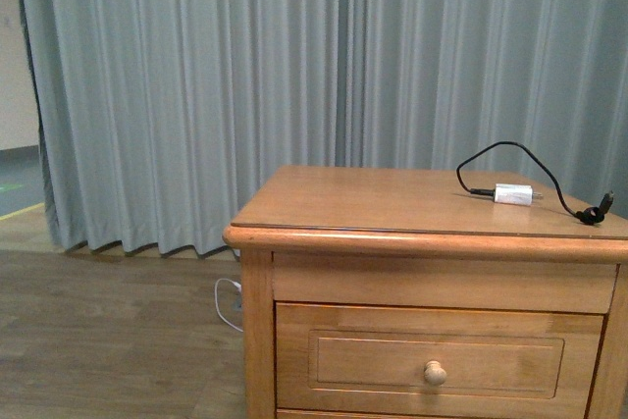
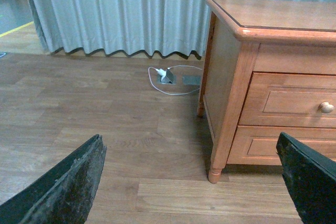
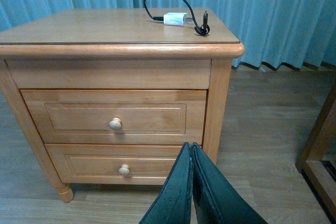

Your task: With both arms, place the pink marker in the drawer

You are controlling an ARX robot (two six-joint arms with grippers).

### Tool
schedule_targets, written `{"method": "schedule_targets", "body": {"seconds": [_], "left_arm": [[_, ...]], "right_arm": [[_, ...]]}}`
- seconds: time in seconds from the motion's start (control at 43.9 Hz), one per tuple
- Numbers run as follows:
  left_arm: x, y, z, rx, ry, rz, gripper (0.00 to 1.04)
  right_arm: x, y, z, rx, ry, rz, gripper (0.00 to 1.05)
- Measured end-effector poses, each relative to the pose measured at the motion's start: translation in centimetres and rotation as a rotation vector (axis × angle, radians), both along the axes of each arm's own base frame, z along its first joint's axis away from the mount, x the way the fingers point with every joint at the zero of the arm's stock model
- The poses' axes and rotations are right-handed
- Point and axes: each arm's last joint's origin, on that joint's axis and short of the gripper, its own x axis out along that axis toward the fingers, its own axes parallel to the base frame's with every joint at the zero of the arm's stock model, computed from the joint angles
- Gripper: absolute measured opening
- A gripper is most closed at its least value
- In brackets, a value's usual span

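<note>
Front view: the nightstand (image 1: 432, 233) filled the lower right of frame, its top bare except for a white charger plug (image 1: 513, 193) with a looped black cable (image 1: 510, 149) near the far right corner. The upper drawer (image 1: 437, 360) was fully closed, round knob (image 1: 435, 373) centred on its panel. Neither arm appeared here. Grey curtain (image 1: 245, 85) behind, wood floor (image 1: 108, 340) to the left.

Left wrist view: the left gripper (image 2: 189, 182) was spread wide, one black finger (image 2: 68, 187) at each lower corner of the frame with bare floor between them, grasping nothing. It sat low, off the left side of the nightstand, clear of it. A second white plug and cord (image 2: 167, 74) lay on the floor by the curtain.

Right wrist view: the right gripper (image 3: 192, 182) was clenched, the two fingers pressed together with no gap and nothing visible between them. It faced the nightstand front, below and apart from both drawers; upper drawer and lower drawer (image 3: 123, 166) were both closed.

Pink marker: not visible in any view; location could not be determined.
</note>
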Motion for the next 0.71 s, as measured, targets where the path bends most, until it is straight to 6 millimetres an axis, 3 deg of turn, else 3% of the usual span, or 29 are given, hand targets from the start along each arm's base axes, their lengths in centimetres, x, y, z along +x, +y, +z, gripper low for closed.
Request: {"method": "schedule_targets", "body": {"seconds": [0.137, 0.706], "left_arm": [[0.0, 0.0, 0.0, 0.000, 0.000, 0.000, 0.99], [0.0, 0.0, 0.0, 0.000, 0.000, 0.000, 0.99]], "right_arm": [[-0.4, 0.0, -0.8, 0.000, -0.009, 0.001, 0.01], [-1.7, 0.0, -0.7, 0.000, -0.013, 0.002, 0.01]]}}
